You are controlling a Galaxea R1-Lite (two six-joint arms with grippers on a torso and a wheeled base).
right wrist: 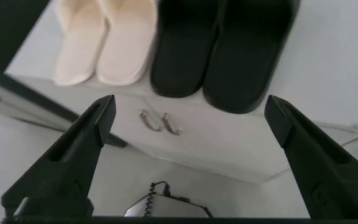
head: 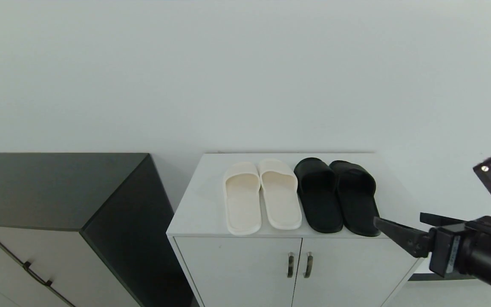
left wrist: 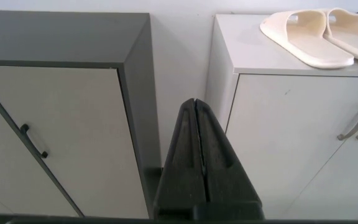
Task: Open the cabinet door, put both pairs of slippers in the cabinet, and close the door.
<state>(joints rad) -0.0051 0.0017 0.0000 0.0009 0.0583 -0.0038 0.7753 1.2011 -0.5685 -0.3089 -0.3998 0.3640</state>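
Topping the cabinet (head: 200, 213): 2 cream slippers (head: 242, 200), 2 black slippers (head: 319, 198).

Matt rubbery cream slippers (head: 242, 200), matt black slippers (head: 320, 200), smooth white cabinet (head: 237, 273), metal handles (head: 290, 264).

One cream pair of slippers (head: 243, 200) and one black pair (head: 318, 196), four slippers in all. Two cabinets: a white cabinet (head: 198, 213) (two doors (head: 237, 273), two handles (head: 290, 264) on them) and a dark cabinet (head: 58, 187).

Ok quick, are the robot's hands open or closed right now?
Left gripper: closed, holding nothing.
Right gripper: open, holding nothing.
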